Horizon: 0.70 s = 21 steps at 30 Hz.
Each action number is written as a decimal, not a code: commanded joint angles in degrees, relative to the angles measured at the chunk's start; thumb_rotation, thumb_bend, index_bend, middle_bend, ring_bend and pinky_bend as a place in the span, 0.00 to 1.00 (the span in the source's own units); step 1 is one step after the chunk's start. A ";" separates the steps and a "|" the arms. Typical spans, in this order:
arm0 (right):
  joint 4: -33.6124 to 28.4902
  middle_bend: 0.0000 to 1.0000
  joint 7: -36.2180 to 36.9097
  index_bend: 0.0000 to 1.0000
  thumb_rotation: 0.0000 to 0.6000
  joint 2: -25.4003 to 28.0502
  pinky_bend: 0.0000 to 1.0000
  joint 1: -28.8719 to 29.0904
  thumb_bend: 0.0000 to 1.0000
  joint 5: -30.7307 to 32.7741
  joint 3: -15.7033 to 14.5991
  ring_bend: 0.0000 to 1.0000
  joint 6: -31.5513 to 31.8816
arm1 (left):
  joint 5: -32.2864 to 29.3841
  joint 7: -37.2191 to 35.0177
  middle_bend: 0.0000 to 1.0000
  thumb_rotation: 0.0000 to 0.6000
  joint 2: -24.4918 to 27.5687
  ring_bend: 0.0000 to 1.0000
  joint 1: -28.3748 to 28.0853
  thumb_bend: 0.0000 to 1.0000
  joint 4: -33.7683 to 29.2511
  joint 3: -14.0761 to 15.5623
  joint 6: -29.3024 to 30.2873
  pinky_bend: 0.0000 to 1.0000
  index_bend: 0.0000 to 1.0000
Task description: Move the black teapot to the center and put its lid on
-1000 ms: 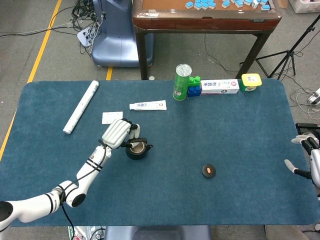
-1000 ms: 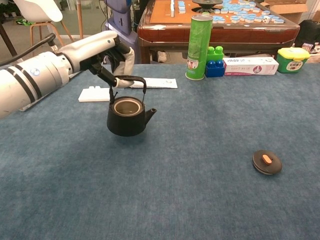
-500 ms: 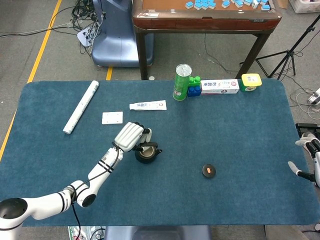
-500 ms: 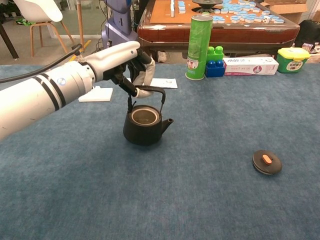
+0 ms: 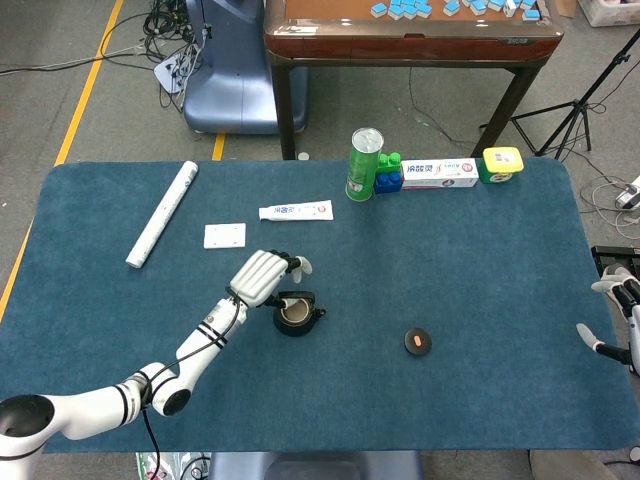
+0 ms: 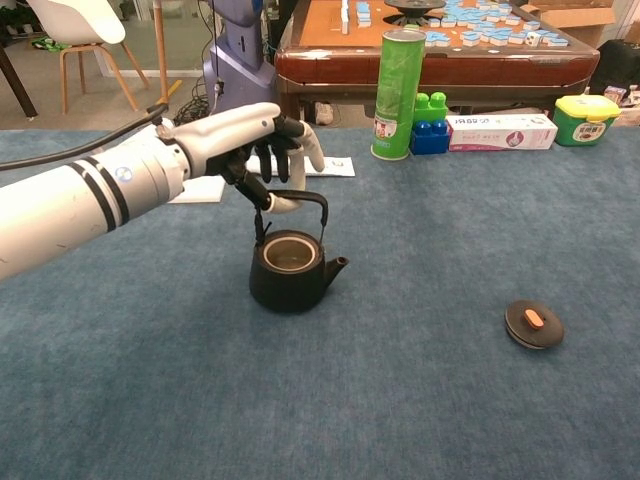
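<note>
Teapot [image 6: 291,272] down on the blue cloth near the middle of the table [image 5: 480,250], mouth open, spout aimed toward the lid [image 6: 533,324]. Left hand [image 6: 255,150] just above the bail handle, fingers spread and uncurling; thumb seemingly hooked under the handle, though contact hard to confirm from either view. Right hand [image 5: 618,310] parked off the table's right edge, fingers apart, holding nothing.

Risks from here: a thumb snagging the handle on the way up, tipping or dragging the pot off its spot. A sideways exit likely to clip the handle too. Later, a small flat lid with a tiny orange knob, easy to fumble or set down crooked on the rim.

Room to work: wide bare cloth between pot and lid, nothing in the path. Toothpaste tube [image 5: 295,211], green can [image 6: 399,80] and boxes well back along the far edge. Lid well clear of the near edge.
</note>
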 commanded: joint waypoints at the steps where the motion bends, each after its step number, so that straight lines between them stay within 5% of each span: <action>1: -0.03 0.30 -0.02 0.35 1.00 0.01 0.12 -0.06 0.22 -0.03 0.02 0.10 0.09 | -0.72 0.83 0.37 1.00 0.60 0.32 0.04 0.25 -0.86 0.29 -0.89 0.36 0.26; 14: -0.12 0.30 0.13 0.35 1.00 0.07 0.12 -0.24 0.22 -0.34 0.07 0.10 0.27 | -2.90 3.94 0.17 1.00 2.23 0.19 0.89 0.22 -4.21 0.80 -1.44 0.31 0.08; 21: -0.22 0.30 0.09 0.35 1.00 0.12 0.12 -0.06 0.22 -0.67 0.03 0.10 -0.02 | -3.39 2.85 0.14 1.00 6.05 0.17 3.08 0.22 -8.02 0.79 0.32 0.29 0.05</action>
